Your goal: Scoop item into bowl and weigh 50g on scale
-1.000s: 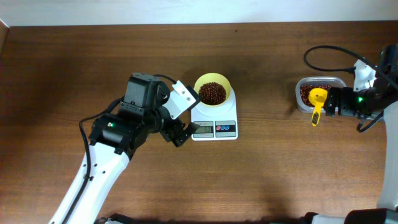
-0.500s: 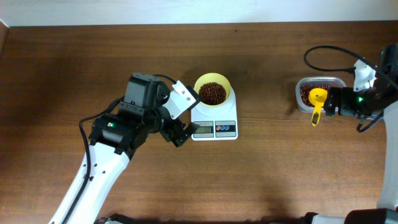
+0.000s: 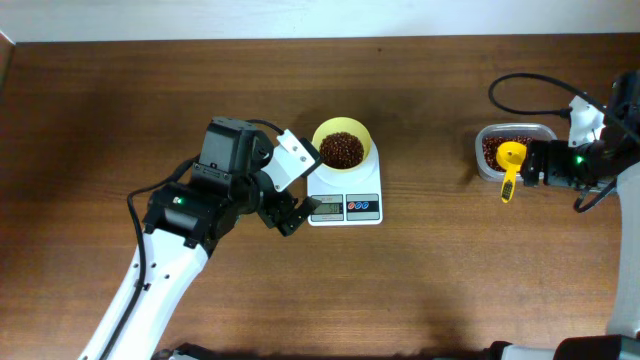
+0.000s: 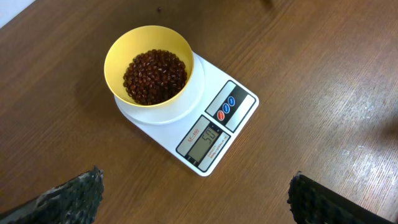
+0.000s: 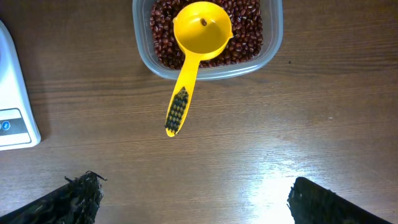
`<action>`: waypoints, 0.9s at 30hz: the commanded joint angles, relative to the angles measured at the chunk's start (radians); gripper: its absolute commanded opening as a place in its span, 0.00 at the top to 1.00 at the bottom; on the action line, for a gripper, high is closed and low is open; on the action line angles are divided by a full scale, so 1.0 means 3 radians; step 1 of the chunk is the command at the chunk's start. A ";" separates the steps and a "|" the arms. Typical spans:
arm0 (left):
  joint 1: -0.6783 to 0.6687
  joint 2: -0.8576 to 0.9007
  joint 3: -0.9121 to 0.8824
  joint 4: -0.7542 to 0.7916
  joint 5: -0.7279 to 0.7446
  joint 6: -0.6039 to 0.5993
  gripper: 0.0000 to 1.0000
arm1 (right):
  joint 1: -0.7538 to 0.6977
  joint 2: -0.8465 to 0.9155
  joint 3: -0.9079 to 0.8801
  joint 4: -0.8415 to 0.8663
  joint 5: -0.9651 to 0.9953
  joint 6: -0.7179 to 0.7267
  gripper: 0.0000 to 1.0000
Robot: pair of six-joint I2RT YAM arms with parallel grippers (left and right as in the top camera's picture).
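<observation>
The pale yellow bowl stands on the white scale and holds a heap of dark red-brown beans. The scale's display is lit. More beans fill the clear tub, where the bright yellow scoop rests with its handle over the rim toward the table. My left gripper is open and empty, just left of the scale. My right gripper is open and empty, right of the scoop.
The scale's corner shows at the left edge of the right wrist view. A black cable loops behind the tub at the back right. The wooden table ends at a white wall along the back.
</observation>
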 commanded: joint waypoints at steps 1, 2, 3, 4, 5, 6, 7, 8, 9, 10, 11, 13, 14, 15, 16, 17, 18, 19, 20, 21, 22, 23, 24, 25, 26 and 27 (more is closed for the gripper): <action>0.0020 -0.0014 -0.0015 0.0006 0.0000 -0.0041 0.01 | -0.0011 -0.0017 0.0075 0.0014 0.0042 -0.0022 0.01; 0.0020 -0.0014 -0.0014 0.0006 0.0000 -0.0041 0.01 | -0.0011 -0.0017 0.0075 0.0014 0.0042 -0.0022 0.01; 0.0020 -0.0014 -0.0015 0.0006 0.0000 -0.0041 0.01 | -0.0011 -0.0017 0.0075 0.0014 0.0042 -0.0022 0.01; 0.0020 -0.0014 -0.0015 0.0006 0.0000 -0.0041 0.01 | -0.0011 -0.0017 0.0075 0.0014 0.0042 -0.0022 0.01; 0.0020 -0.0014 -0.0015 0.0006 0.0000 -0.0041 0.01 | -0.0011 -0.0017 0.0074 0.0014 0.0042 -0.0022 0.01; 0.0020 -0.0014 -0.0015 0.0006 0.0000 -0.0041 0.01 | -0.0011 -0.0017 0.0074 0.0014 0.0042 -0.0022 0.01; 0.0020 -0.0014 -0.0015 0.0006 0.0000 -0.0041 0.01 | -0.0011 -0.0017 0.0075 0.0014 0.0042 -0.0022 0.02; 0.0020 -0.0014 -0.0015 0.0006 0.0000 -0.0041 0.01 | -0.0011 -0.0017 0.0074 0.0014 0.0042 -0.0022 0.01; 0.0020 -0.0014 -0.0015 0.0005 0.0000 -0.0041 0.01 | -0.0011 -0.0017 0.0075 0.0014 0.0042 -0.0022 0.01; 0.0020 -0.0014 -0.0015 0.0006 0.0000 -0.0041 0.01 | -0.0011 -0.0017 0.0074 0.0014 0.0042 -0.0022 0.01; 0.0020 -0.0014 -0.0015 0.0006 0.0000 -0.0041 0.01 | -0.0011 -0.0017 0.0075 0.0014 0.0042 -0.0022 0.02; 0.0020 -0.0014 -0.0014 0.0006 0.0000 -0.0041 0.01 | -0.0011 -0.0017 0.0075 0.0014 0.0042 -0.0022 0.01; 0.0020 -0.0014 -0.0015 0.0006 0.0000 -0.0041 0.01 | -0.0011 -0.0017 0.0075 0.0014 0.0042 -0.0022 0.01; 0.0020 -0.0014 -0.0014 0.0006 0.0000 -0.0041 0.01 | -0.0011 -0.0017 0.0075 0.0014 0.0042 -0.0022 0.01; 0.0020 -0.0014 -0.0015 0.0006 0.0000 -0.0041 0.01 | -0.0011 -0.0017 0.0075 0.0014 0.0042 -0.0022 0.01; 0.0020 -0.0014 -0.0015 0.0006 0.0000 -0.0041 0.01 | -0.0011 -0.0017 0.0075 0.0014 0.0042 -0.0022 0.01; 0.0020 -0.0014 -0.0015 0.0005 0.0000 -0.0041 0.01 | -0.0011 -0.0017 0.0075 0.0014 0.0042 -0.0022 0.01; 0.0020 -0.0014 -0.0015 0.0006 0.0000 -0.0041 0.01 | -0.0011 -0.0017 0.0075 0.0014 0.0042 -0.0022 0.02; 0.0020 -0.0014 -0.0014 0.0006 0.0000 -0.0041 0.01 | -0.0011 -0.0017 0.0074 0.0014 0.0042 -0.0022 0.01; 0.0020 -0.0014 -0.0015 0.0004 0.0000 -0.0042 0.01 | -0.0011 -0.0017 0.0075 0.0014 0.0042 -0.0022 0.01; 0.0020 -0.0014 -0.0015 -0.0010 0.0001 -0.0042 0.01 | -0.0011 -0.0017 0.0075 0.0014 0.0042 -0.0022 0.01; 0.0020 -0.0009 -0.0015 -0.0017 0.0000 -0.0041 0.01 | -0.0011 -0.0017 0.0075 0.0014 0.0042 -0.0022 0.01; 0.0020 0.0005 -0.0015 -0.0017 0.0000 -0.0041 0.01 | -0.0011 -0.0017 0.0075 0.0014 0.0042 -0.0022 0.01; 0.0020 0.0031 -0.0015 -0.0017 0.0000 -0.0041 0.01 | -0.0011 -0.0017 0.0075 0.0014 0.0042 -0.0022 0.01; 0.0018 0.0072 -0.0015 -0.0017 0.0015 -0.0042 0.01 | -0.0011 -0.0017 0.0075 0.0014 0.0042 -0.0022 0.01; 0.0013 0.0118 -0.0015 -0.0015 0.0090 -0.0042 0.01 | -0.0011 -0.0017 0.0075 0.0014 0.0042 -0.0022 0.01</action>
